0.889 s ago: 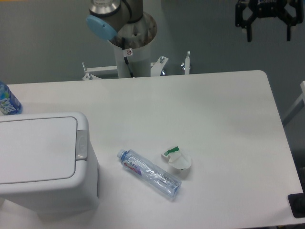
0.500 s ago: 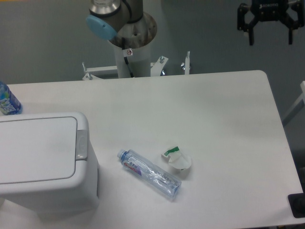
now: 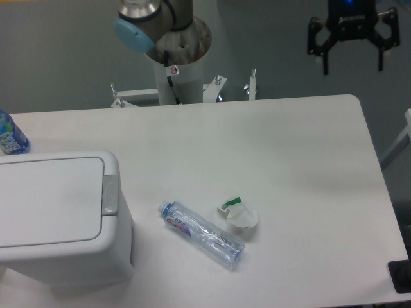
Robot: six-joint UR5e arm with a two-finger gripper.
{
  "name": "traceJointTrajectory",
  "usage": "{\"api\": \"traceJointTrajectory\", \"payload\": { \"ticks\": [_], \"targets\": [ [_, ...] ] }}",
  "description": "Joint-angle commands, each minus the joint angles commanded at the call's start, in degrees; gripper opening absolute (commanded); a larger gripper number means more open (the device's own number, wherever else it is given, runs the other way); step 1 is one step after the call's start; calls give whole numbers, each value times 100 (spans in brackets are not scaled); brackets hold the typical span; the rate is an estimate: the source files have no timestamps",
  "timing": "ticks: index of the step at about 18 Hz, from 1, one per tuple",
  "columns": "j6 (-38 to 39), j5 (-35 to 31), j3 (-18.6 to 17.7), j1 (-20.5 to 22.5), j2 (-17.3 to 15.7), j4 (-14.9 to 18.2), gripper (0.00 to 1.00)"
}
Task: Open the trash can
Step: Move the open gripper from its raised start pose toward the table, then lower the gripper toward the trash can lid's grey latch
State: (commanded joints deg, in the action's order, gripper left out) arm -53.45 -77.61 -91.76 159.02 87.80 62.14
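1. Hanging high above the far right corner of the desk (image 3: 289,147), the gripper (image 3: 351,64) is black and points down, and its jaws stand wide apart with nothing between them.
2. The trash can (image 3: 61,221) stands at the near left side of the desk, well apart from the gripper. It is white and boxy with rounded corners.
3. Its flat lid (image 3: 48,199) lies closed, and the grey button strip (image 3: 110,195) sits on the right rim of the can, facing the middle of the desk.
4. A clear plastic bottle (image 3: 202,234) lies on its side to the right of the trash can, near it but not touching. Its cap end points toward the can.
5. A crumpled white wrapper (image 3: 239,215) with a green mark lies just beside the bottle, on its right side.
6. Another bottle with a blue label (image 3: 9,136) stands at the left edge of the picture, behind the trash can, and only a part of it shows.
7. The base of the arm (image 3: 173,58) rises behind the far edge of the desk, with a light blue cap on one joint.
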Motion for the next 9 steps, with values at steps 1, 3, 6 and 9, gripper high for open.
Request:
{"api": "traceJointTrajectory", "payload": {
  "ticks": [1,3,6,9],
  "targets": [
    [167,0,9,-237,44,-27,100],
    [728,-9,44,-660,175,-132,100],
    [1572,17,105,-1441,465,-474,100],
    [2293,35,289,-1847,808,-712,100]
  ]
}}
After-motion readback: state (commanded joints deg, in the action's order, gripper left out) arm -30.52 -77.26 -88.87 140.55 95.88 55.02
